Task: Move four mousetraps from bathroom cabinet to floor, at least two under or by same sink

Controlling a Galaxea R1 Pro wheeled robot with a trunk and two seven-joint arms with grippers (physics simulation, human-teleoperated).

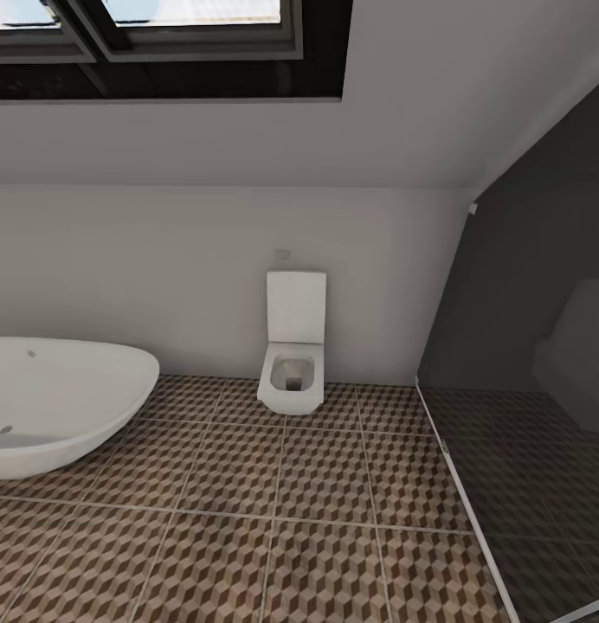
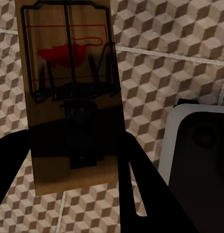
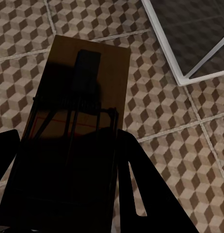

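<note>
Carrying one mousetrap per arm, we had both loads up over the bathroom floor [image 1: 247, 519] with no sink in sight. Left pincer [image 2: 73, 194] was clenched on the left mousetrap [image 2: 71, 87] — board gripped at its plain end, wire frame and red spot pointing away from the fingers, cube-pattern tiles behind it. Right pincer [image 3: 68, 194] was grasping the right mousetrap [image 3: 78, 111] the other way round, its board hanging over the tiles beside a white-framed dark glass panel [image 3: 189, 39].

Head view gave us the white tub [image 1: 57, 407] at left, the square toilet [image 1: 293, 363] against the grey wall, and the glass panel at right. Height above the tiles couldn't be told.

Our read: this was transit, not placing. To do it well we'd turn the base until the vanity showed, keep both grips firm while rolling, then lower each board flat and close to the tiles beside the sink before letting go — dropping from height risks a bounce or a flip.
</note>
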